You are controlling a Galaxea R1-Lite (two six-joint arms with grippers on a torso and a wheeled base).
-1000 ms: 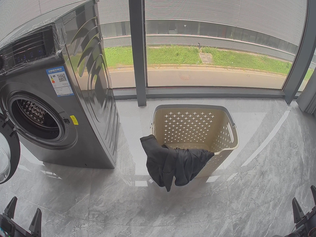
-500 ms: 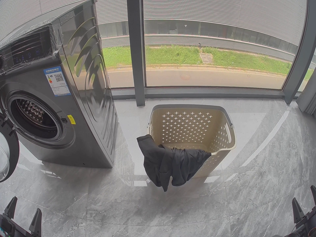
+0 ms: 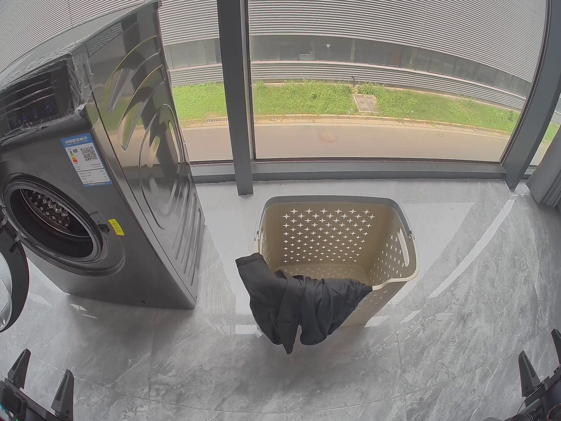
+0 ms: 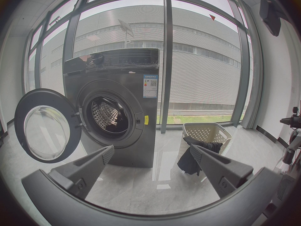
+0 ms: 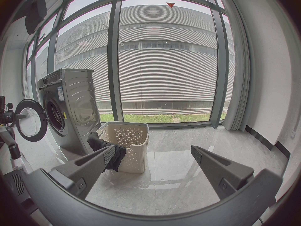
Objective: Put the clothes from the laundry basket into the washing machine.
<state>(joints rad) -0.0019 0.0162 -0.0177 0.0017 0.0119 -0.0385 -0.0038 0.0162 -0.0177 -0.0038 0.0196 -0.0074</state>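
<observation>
Room and floor, with both arms at rest. The floor (image 3: 350, 375) is glossy grey marble-pattern tile with pale veining, and it mirrors the daylight in bright patches near the glass. A full-height window (image 3: 380, 89) closes the far side of the room. It is divided by a dark vertical post (image 3: 234, 83), and beyond it lie a strip of grass, a paved road and a ribbed grey facade. A grey curtain (image 5: 233, 79) hangs at the right end of the glazing.

The washing machine (image 3: 87, 165), dark grey metal, stands on the floor at the left. Clear film (image 3: 35, 97) covers its control panel. Its round door (image 4: 47, 126) is swung fully open to the side, exposing the perforated drum (image 4: 108, 115).

The laundry basket (image 3: 403, 264), cream plastic pierced with star-shaped holes, stands upright on the floor to the right of the machine, near the window and apart from the machine's side panel. 1 dark garment (image 3: 298, 305) is draped over the basket's near-left rim and hangs down the outer wall toward the floor.

The left claw (image 3: 44, 369) sits low at the near left with its 2 fingers spread and nothing between them. The right claw (image 3: 539, 349) sits low at the near right, likewise spread and empty. Both are well apart from the basket.
</observation>
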